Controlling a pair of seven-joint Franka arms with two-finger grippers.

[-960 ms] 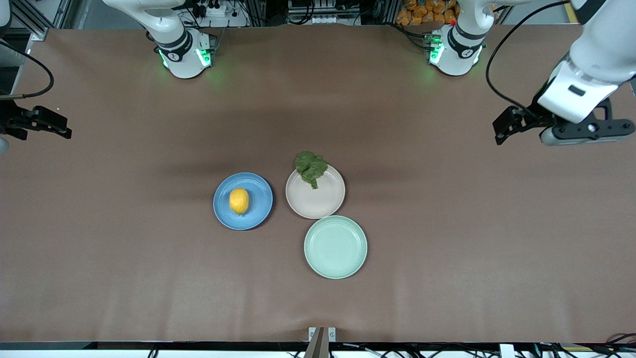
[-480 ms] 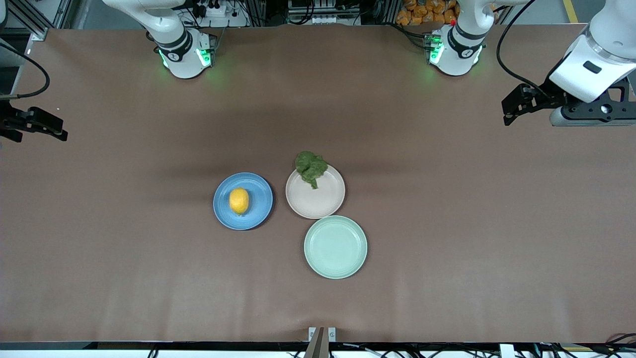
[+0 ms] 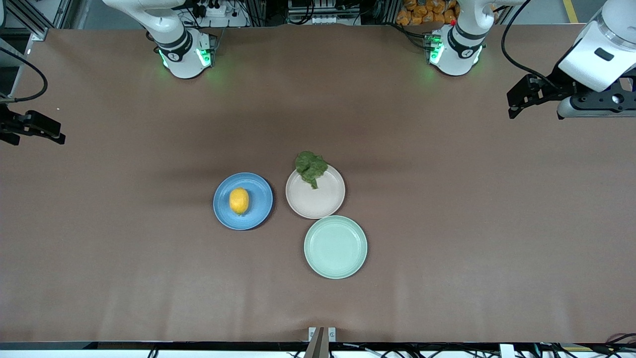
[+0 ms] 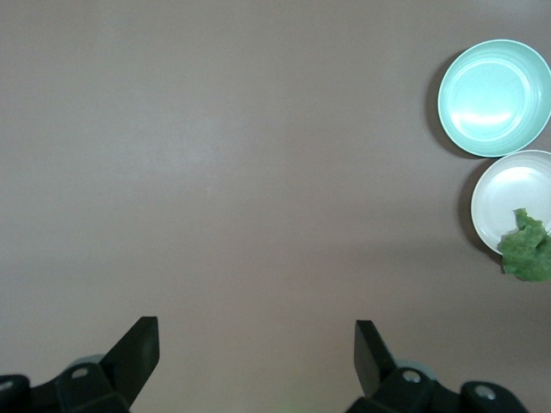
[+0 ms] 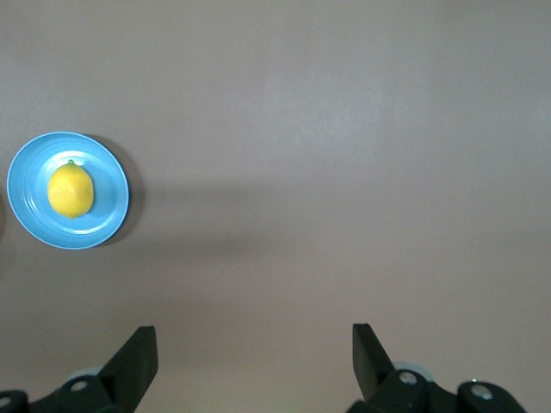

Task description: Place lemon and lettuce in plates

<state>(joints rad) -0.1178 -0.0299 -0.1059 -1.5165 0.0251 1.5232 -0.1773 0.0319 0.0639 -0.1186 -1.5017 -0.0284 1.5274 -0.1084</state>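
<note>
- Lemon (image 3: 239, 201): lies in the middle of the blue plate (image 3: 258, 204), clear of both pincers.
- Blue plate: on the bench (image 3: 447, 223), at 9 o'clock of the beige-pink plate (image 3: 318, 201), just beside it with a narrow gap between.
- Lettuce (image 3: 311, 168): rests on the beige-pink plate's rim at 12 o'clock, part of the leaf hanging out over the bench.
- Mint-green plate (image 3: 336, 247): at 5 o'clock of the beige-pink plate, rims touching or nearly so; nearest of the three to the front camera.
- Left pincer (image 3: 516, 102): released, fingers (image 4: 138, 353) spread wide, nothing between them; over the bare bench at the left arm's end, at about 2 o'clock of the lettuce and well apart from it.
- Right pincer (image 3: 30, 130): released, fingers (image 5: 136, 360) spread wide, nothing held; over the bench edge at the right arm's end, at about 10 o'clock of the lemon and well apart from it.
</note>
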